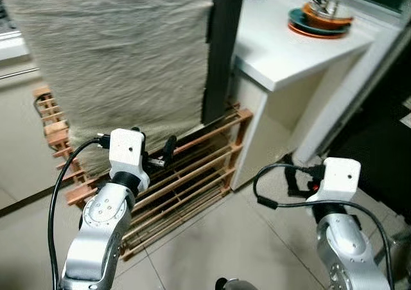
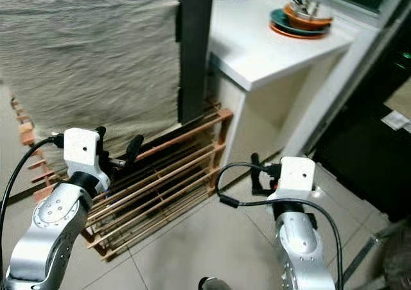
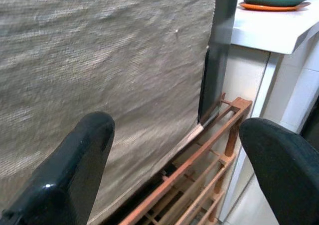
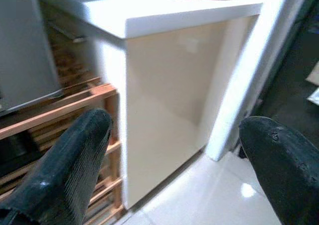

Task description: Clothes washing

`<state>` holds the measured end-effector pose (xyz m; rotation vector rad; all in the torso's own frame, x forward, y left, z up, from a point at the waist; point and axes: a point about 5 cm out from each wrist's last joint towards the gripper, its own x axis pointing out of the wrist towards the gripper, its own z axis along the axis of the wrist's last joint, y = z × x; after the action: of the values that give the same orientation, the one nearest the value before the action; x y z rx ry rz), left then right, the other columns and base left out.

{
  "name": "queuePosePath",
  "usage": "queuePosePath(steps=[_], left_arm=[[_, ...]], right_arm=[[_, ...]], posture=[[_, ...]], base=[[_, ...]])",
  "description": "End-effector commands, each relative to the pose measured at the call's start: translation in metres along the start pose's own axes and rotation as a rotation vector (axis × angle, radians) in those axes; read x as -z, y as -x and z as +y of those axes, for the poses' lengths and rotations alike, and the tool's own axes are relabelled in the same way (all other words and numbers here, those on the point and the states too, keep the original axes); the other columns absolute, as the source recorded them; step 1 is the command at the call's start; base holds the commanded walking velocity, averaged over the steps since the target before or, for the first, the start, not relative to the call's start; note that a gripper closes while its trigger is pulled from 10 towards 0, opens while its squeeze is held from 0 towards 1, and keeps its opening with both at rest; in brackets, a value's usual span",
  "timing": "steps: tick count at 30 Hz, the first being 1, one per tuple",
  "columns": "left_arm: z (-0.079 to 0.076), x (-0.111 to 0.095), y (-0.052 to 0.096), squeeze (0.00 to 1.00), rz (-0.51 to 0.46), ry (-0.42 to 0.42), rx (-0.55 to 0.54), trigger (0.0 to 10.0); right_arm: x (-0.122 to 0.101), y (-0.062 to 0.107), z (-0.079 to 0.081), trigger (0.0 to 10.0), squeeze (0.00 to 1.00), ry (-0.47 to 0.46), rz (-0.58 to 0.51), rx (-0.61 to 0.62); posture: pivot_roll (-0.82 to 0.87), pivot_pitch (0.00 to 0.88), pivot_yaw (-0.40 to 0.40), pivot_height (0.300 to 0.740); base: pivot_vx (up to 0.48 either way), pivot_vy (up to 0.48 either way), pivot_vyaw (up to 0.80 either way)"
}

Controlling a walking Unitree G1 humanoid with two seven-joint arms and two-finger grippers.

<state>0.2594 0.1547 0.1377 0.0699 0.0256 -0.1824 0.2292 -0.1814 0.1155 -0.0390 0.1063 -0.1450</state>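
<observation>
A large beige woven cloth (image 1: 115, 52) hangs down at the left and covers what is behind it. Its lower edge falls behind a low wooden slatted rack (image 1: 192, 168) on the floor. My left gripper (image 3: 174, 155) is raised in front of the rack, open and holding nothing, pointing at the cloth's lower right part; one of its fingers (image 1: 168, 147) shows over the slats. My right gripper (image 4: 174, 160) is lower and to the right, open and holding nothing, facing the side panel of a white counter (image 1: 282, 52).
A dark upright panel (image 1: 221, 52) stands between the cloth and the counter. Stacked orange and teal dishes (image 1: 321, 17) with utensils sit on the counter's far end. Pale floor tiles (image 1: 225, 238) lie in front. A black washing machine is at the right.
</observation>
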Motion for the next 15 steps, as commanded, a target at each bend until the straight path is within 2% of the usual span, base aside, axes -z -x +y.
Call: queuePosePath(steps=[1,6,9,13,15], left_arm=[[0.001,-0.002,-0.002,0.0,-0.011,-0.012,-0.016,10.0],[-0.001,-0.009,-0.003,0.0,-0.027,-0.005,0.006,10.0],[-0.001,-0.013,-0.007,0.0,-0.015,-0.014,0.003,10.0],[-0.003,-0.018,-0.009,0.0,-0.036,-0.027,0.024,10.0],[-0.003,-0.02,-0.009,0.0,-0.04,-0.028,0.028,10.0]], right_arm=[[-0.006,-0.002,-0.003,10.0,0.0,-0.007,-0.017,0.016],[-0.011,-0.008,0.002,10.0,0.0,0.03,-0.008,0.002],[-0.024,-0.011,0.009,10.0,0.0,-0.007,-0.103,0.011],[-0.024,-0.015,0.008,10.0,0.0,-0.029,-0.076,0.051],[-0.025,-0.016,0.009,10.0,0.0,-0.041,-0.067,0.019]], posture=[[-0.07,0.0,-0.002,0.74],[-0.06,0.0,-0.02,0.74],[-0.06,0.0,-0.021,0.74],[-0.06,0.0,-0.027,0.74],[-0.06,0.0,-0.026,0.74]], base=[[0.0,0.0,-0.64],[0.271,0.0,-0.62],[0.325,0.0,-0.66],[0.329,0.0,-0.74],[0.33,0.0,-0.74]])
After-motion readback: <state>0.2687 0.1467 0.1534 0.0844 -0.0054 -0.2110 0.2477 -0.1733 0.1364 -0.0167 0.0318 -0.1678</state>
